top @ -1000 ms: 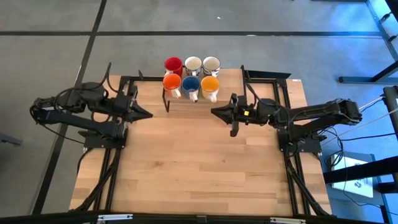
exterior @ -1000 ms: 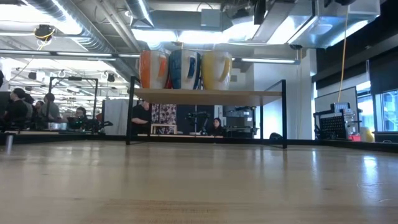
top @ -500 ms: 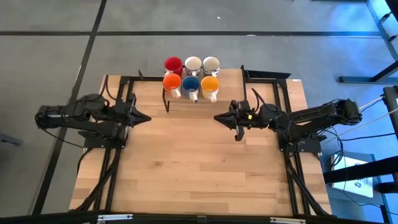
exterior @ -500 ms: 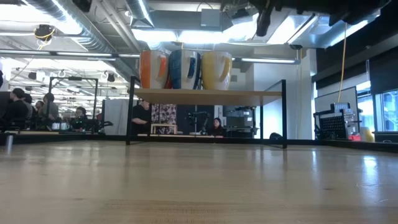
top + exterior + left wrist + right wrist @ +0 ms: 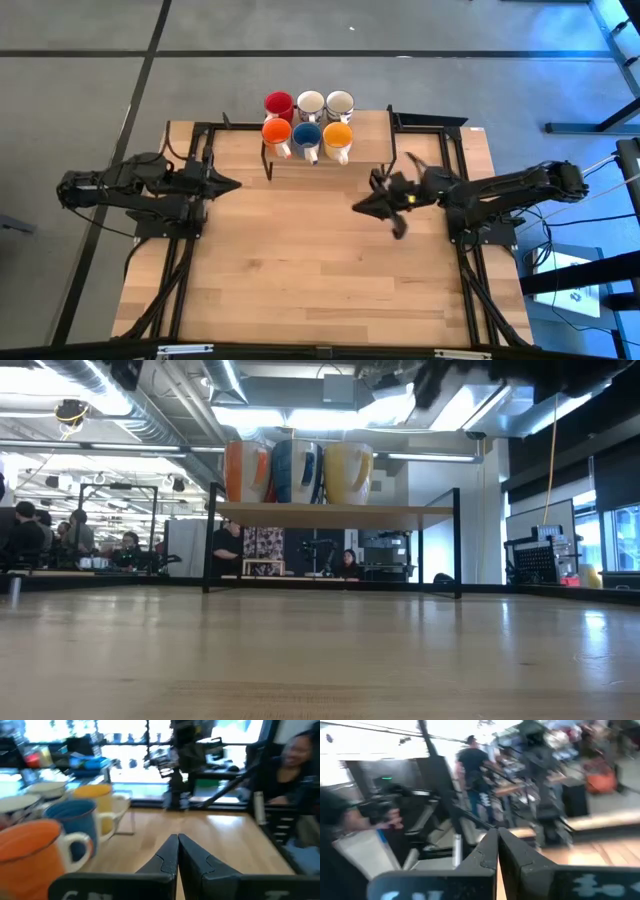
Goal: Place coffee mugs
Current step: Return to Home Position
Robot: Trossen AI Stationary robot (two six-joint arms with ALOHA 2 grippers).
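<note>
1. All six mugs stand upright on the shelf (image 5: 400,512) at the table's (image 5: 300,285) far edge, in 2 rows of 3. Back row: red mug (image 5: 278,103), white mug (image 5: 310,102), 2nd white mug (image 5: 340,102). Front row: orange mug (image 5: 276,132), blue mug (image 5: 306,134), yellow mug (image 5: 338,134).
2. Why packed so: they're bunched at one end of the shelf, side by side. I'd say that's to fit the whole set w/o overhang; the rest of the plank is bare.
3. Left gripper (image 5: 236,184): fingers pressed together, holding nothing. It hangs over the table's left edge, beside the shelf's left end and apart from the mugs. Its wrist view has the front row off to one side.
4. Right gripper (image 5: 356,209): also pressed together & empty. It's over the table, on the near side of the shelf and right of the yellow mug, well apart.
5. Judgement: nothing is held and no mug is on the table, so placing looks done. Only parking the arms seems left.
</note>
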